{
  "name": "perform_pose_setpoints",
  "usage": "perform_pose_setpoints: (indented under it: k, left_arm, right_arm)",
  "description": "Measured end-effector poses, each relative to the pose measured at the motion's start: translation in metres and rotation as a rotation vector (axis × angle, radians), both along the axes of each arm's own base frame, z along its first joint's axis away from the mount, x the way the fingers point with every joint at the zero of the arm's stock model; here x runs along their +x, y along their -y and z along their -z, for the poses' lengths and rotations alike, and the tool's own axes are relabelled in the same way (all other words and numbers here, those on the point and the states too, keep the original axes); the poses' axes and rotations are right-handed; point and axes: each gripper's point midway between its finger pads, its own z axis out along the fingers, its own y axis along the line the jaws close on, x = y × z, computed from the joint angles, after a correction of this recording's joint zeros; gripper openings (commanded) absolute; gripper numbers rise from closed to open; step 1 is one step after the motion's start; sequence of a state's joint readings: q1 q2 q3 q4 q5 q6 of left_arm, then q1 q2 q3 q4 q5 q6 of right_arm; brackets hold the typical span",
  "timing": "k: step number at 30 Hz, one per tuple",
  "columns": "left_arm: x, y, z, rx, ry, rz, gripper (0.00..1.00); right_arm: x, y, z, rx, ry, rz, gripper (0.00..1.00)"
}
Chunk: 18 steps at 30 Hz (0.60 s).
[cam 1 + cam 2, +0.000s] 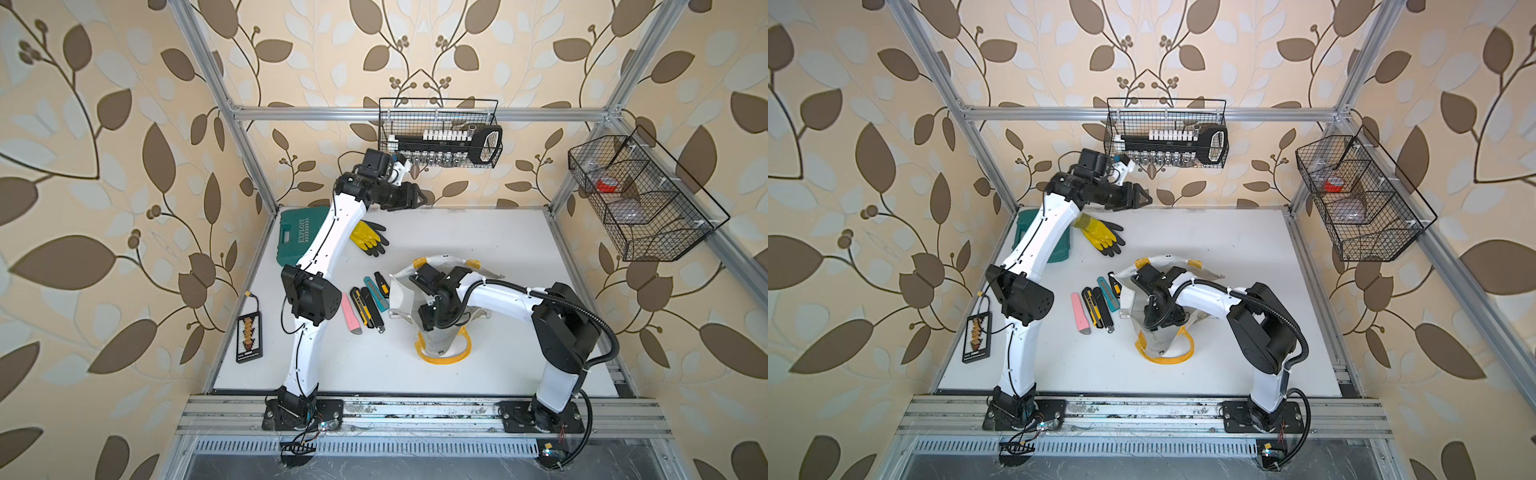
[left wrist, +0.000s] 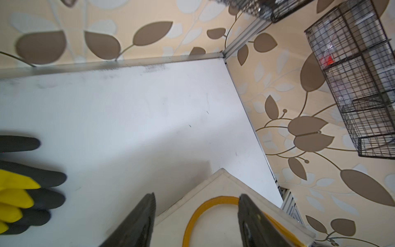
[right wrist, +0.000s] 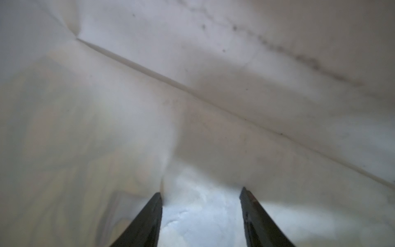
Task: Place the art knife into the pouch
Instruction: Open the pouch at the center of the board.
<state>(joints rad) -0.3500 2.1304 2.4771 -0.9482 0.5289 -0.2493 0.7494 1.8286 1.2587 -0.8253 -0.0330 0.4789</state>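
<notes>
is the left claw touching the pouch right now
Apart. In a top view the left claw hangs high near the back wall, with bare table showing between it and the pouch.

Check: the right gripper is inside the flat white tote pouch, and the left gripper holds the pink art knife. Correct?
No: the left gripper holds nothing, as the left wrist view shows; the pink art knife lies on the white table.
</notes>
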Motion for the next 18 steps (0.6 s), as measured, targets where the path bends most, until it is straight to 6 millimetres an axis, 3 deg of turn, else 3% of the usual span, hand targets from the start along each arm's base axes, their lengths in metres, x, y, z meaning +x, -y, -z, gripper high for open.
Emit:
perform_pose_setpoints:
  k: [4, 8, 10, 13, 18]
  left_arm:
    - [-0.052, -0.034, -0.014, 0.061, 0.005, -0.029, 0.59]
    - [-0.128, -0.042, 0.000, 0.118, -0.032, 0.007, 0.59]
    - [-0.152, -0.042, 0.011, 0.136, -0.052, 0.028, 0.60]
    - [-0.171, -0.042, 0.033, 0.178, -0.087, 0.037, 0.64]
    - [-0.182, -0.035, 0.069, 0.226, -0.169, 0.035, 0.68]
  right_arm:
    - [0.015, 0.015, -0.002, 0.023, -0.010, 0.064, 0.60]
    - [0.031, 0.026, -0.007, 0.040, -0.006, 0.105, 0.60]
    - [0.038, 0.024, -0.010, 0.051, 0.001, 0.104, 0.60]
    - [0.046, 0.018, -0.009, 0.065, 0.005, 0.096, 0.59]
    - [0.044, 0.015, -0.003, 0.070, -0.015, 0.093, 0.59]
